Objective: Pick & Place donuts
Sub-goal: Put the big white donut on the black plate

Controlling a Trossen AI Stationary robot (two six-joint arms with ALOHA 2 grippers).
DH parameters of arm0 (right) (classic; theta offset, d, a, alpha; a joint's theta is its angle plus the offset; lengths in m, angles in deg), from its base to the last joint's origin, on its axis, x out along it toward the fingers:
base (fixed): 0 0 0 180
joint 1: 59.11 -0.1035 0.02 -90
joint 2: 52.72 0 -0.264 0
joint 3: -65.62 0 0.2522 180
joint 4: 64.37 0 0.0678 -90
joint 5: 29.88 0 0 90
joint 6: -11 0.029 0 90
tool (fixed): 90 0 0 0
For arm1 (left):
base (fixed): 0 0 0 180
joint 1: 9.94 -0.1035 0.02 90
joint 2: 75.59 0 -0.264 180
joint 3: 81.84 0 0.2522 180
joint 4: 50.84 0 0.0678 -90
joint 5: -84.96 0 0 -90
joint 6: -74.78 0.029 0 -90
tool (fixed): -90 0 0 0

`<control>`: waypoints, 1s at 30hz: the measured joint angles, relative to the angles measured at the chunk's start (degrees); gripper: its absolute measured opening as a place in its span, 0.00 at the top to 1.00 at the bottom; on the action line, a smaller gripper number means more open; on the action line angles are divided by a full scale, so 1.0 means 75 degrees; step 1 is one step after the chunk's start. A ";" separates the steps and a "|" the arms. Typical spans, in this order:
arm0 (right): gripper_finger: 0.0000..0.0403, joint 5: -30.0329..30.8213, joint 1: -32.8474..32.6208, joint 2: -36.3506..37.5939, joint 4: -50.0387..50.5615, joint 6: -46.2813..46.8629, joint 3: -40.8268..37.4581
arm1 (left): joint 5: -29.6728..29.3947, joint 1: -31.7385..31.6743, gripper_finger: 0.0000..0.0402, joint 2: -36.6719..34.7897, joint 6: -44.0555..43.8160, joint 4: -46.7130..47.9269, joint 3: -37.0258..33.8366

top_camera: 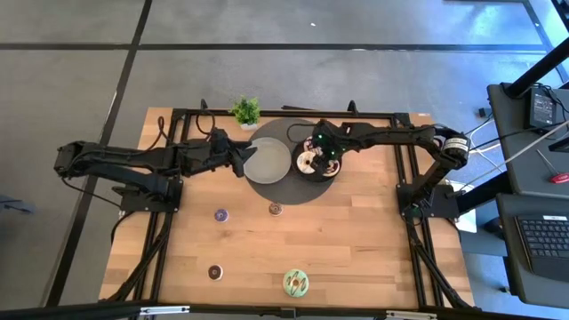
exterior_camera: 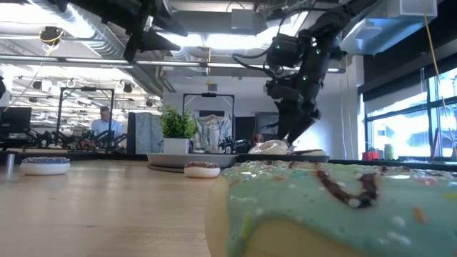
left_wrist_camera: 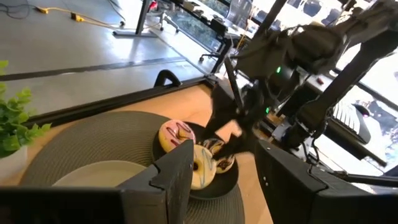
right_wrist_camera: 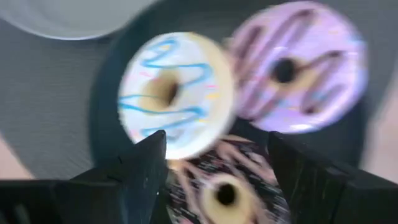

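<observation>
A dark plate (top_camera: 325,172) on a round dark mat holds three donuts: white (right_wrist_camera: 174,93), pink (right_wrist_camera: 295,65) and chocolate-sprinkled (right_wrist_camera: 224,186). My right gripper (right_wrist_camera: 214,171) is open above this plate, pointing down, with its fingers on either side of the chocolate-sprinkled donut. My left gripper (left_wrist_camera: 227,180) is open and hovers over the light grey plate (top_camera: 271,160) beside it. The green donut (top_camera: 296,283) lies at the near edge. Three tiny donuts lie on the wood: purple (top_camera: 221,214), brown (top_camera: 276,209) and dark (top_camera: 215,272). My right gripper comes from above with one finger (right_wrist_camera: 146,168) on each side of the chocolate-sprinkled donut, which lies on the dark plate partly under the white one. I cannot tell whether the fingers touch it.
A small potted plant (top_camera: 246,111) stands at the far edge, just behind the mat (top_camera: 284,191). A black frame runs along the table's sides. Bare wood lies between the mat and the near edge, around the tiny donuts. A person (exterior_camera: 106,123) sits in the room behind.
</observation>
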State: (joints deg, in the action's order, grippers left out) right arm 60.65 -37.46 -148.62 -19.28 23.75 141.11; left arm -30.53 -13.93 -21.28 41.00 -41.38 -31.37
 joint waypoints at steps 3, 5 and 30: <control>0.30 0.0388 0.0000 0.0000 0.0687 -0.0190 0.0550 | 0.0011 0.0001 0.59 0.0000 -0.0123 0.0185 0.0000; 0.30 0.0389 0.0000 0.0006 0.0961 -0.0340 0.0837 | 0.0013 0.0003 0.59 0.0000 -0.0307 0.0339 0.0000; 0.30 0.1325 -0.0023 -0.0416 0.0570 -0.0545 0.0578 | -0.0016 0.0000 0.59 0.0000 -0.0660 0.0783 0.0000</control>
State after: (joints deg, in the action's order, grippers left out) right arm 70.59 -37.64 -151.74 -15.01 19.66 145.44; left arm -30.65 -13.93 -21.28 36.05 -35.51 -31.37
